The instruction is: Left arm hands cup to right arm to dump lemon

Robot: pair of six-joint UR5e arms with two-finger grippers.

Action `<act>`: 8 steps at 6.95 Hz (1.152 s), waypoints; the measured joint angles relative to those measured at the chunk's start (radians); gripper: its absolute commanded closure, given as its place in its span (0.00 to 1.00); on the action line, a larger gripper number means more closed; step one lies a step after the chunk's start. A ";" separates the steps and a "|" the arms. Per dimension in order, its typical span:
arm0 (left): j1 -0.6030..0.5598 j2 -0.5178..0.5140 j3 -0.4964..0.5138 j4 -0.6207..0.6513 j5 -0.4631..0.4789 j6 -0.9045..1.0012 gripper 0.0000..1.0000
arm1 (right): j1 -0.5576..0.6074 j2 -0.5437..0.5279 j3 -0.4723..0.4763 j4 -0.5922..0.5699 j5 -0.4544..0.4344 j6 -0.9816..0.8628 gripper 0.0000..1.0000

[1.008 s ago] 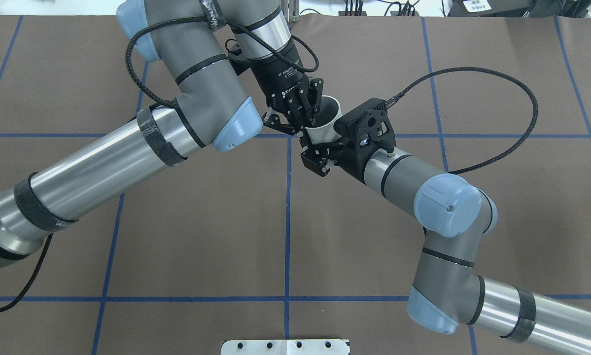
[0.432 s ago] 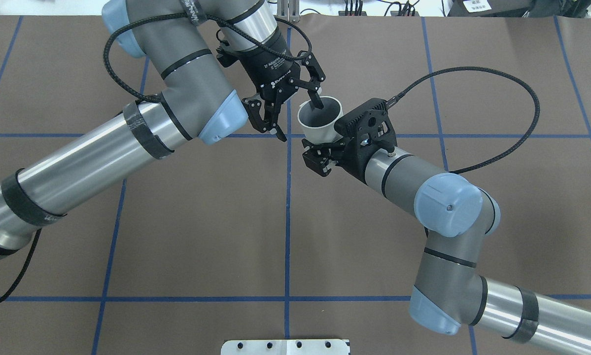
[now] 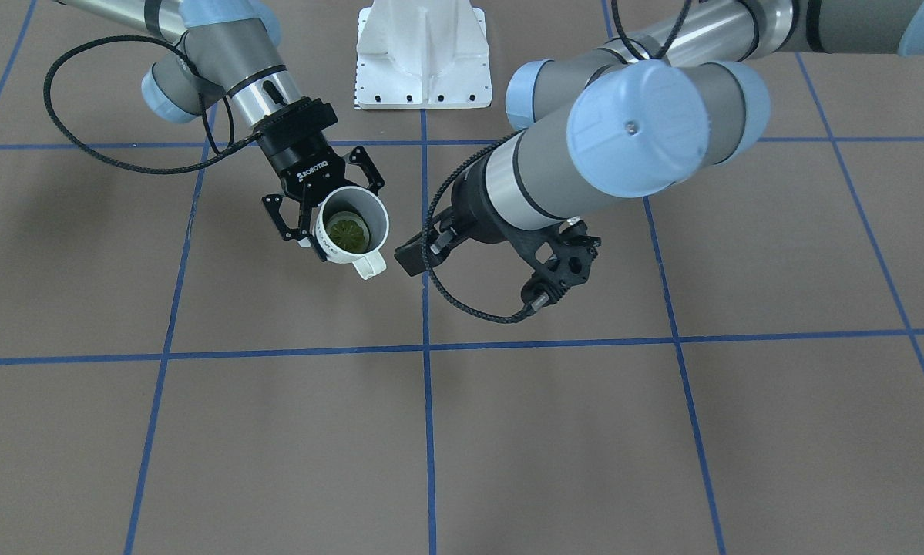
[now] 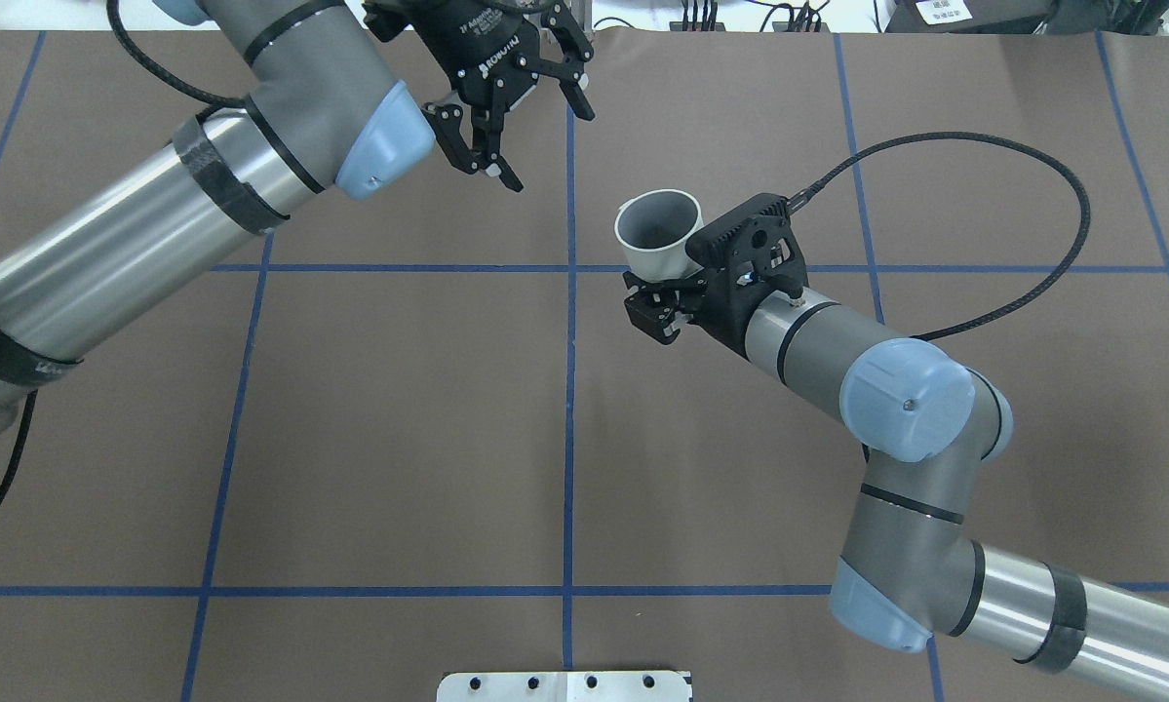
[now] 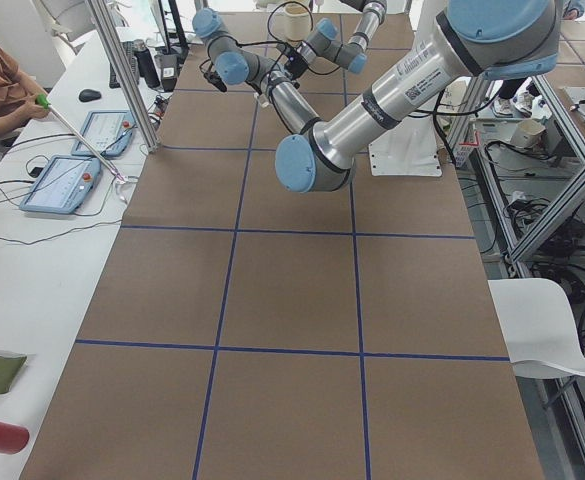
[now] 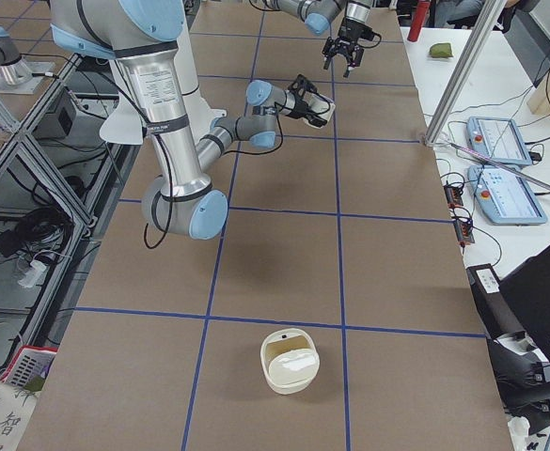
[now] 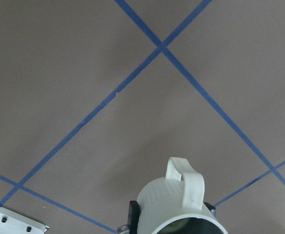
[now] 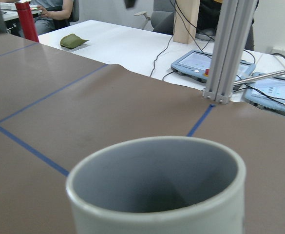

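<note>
The cup (image 4: 656, 231) is a white ribbed mug with a grey inside, held above the table near the centre line. My right gripper (image 4: 656, 289) is shut on its lower body. The cup tilts a little, with its mouth facing away from the robot. In the front-facing view the lemon (image 3: 347, 230) lies inside the cup (image 3: 354, 206), and the handle points toward that camera. My left gripper (image 4: 545, 146) hangs open and empty, up and to the left of the cup and well apart from it. The left wrist view looks down on the cup's handle (image 7: 185, 181).
The brown table cover (image 4: 399, 409) has blue tape grid lines. A white base plate (image 4: 565, 685) sits at the near edge. A small white basket (image 6: 289, 360) stands toward the right end. A side bench carries tablets (image 6: 500, 141) behind an aluminium post (image 6: 463, 70).
My left gripper opened, let go of the cup's rim and drew back up and to the left. The right gripper kept the cup and shifted it slightly right.
</note>
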 measured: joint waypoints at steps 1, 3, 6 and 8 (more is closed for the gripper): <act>-0.042 0.009 -0.008 -0.001 0.026 0.027 0.00 | 0.053 -0.048 0.000 0.000 0.002 0.000 1.00; -0.080 0.048 -0.030 0.000 0.153 0.111 0.00 | 0.204 -0.144 -0.008 0.001 0.005 0.020 1.00; -0.092 0.110 -0.086 0.001 0.238 0.140 0.00 | 0.454 -0.312 0.002 0.098 0.089 0.037 1.00; -0.089 0.205 -0.197 0.007 0.252 0.238 0.00 | 0.540 -0.483 0.001 0.308 0.195 0.131 1.00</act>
